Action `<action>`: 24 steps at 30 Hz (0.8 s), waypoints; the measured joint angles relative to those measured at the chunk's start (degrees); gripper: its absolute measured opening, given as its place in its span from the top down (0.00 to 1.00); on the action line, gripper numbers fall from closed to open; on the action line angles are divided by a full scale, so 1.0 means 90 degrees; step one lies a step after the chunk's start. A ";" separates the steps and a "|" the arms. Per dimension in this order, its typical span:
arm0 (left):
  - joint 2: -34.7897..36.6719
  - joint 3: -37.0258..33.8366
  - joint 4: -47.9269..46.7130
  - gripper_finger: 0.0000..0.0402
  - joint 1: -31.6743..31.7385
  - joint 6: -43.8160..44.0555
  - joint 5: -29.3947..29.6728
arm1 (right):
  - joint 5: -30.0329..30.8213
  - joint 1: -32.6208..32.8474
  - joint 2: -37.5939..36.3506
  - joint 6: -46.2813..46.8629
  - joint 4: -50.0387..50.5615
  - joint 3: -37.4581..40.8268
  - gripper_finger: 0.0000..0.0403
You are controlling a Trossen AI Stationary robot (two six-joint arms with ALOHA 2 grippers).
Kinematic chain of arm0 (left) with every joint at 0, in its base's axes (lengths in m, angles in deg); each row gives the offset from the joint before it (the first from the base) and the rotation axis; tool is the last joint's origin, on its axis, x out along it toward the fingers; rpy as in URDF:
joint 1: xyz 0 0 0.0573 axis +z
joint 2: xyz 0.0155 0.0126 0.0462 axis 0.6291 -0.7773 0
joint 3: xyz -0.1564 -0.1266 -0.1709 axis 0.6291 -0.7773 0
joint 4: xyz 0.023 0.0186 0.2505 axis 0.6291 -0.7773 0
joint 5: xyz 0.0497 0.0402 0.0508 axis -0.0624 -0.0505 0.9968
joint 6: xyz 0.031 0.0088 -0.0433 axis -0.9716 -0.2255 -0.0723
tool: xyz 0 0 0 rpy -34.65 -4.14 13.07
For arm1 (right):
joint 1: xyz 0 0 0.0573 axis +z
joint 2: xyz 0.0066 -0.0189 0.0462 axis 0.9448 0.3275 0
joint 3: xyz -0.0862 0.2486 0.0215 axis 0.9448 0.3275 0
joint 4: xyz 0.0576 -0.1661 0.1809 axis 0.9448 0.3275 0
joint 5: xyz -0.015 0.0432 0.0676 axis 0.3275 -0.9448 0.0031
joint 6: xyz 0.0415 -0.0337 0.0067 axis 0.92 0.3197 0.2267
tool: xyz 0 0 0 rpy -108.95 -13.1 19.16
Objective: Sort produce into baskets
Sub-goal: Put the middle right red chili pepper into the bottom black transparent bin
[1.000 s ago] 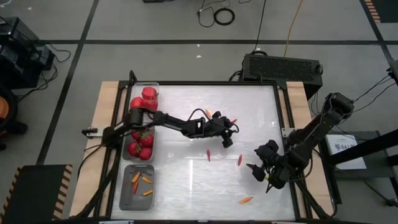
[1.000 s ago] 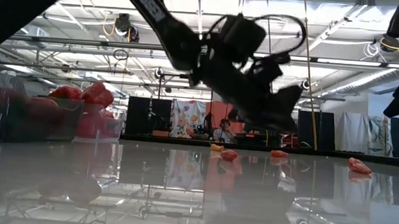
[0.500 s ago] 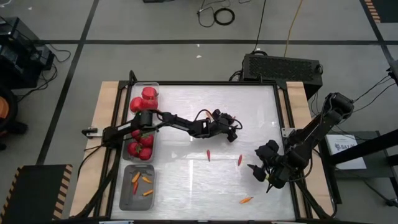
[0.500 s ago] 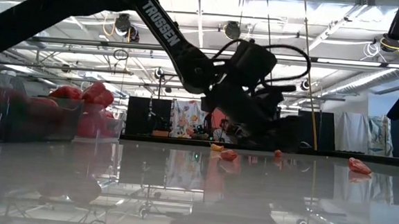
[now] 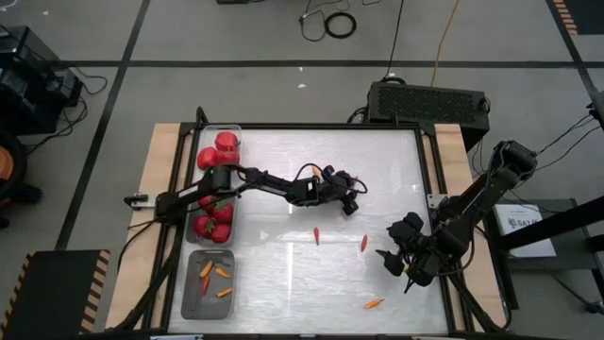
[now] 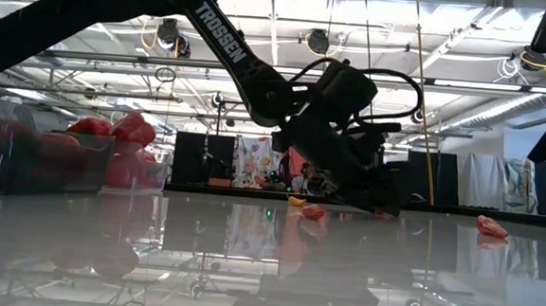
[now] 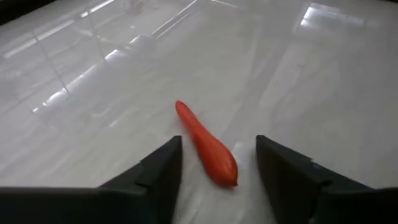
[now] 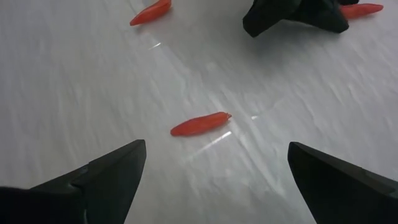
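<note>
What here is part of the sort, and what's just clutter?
Job:
- loose chilies
- pepper bin
- chili bin
- left gripper, right gripper

Clutter:
- black box behind table
- cable coil on floor

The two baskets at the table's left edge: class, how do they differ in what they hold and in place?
The upper basket holds big round red produce, piled high; the lower basket holds a few slim orange chilies, lying flat. The left arm passes over the upper basket, while nothing crosses the lower basket. The upper basket looks longer than the lower basket. Both are rectangular bins with rounded corners.
</note>
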 joint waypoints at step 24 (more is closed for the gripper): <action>0.1798 -0.0015 -0.3090 0.91 -0.0628 0.0001 -0.1306 | 0.0264 -0.0005 0.0000 -0.0141 -0.0332 0.0000 0.05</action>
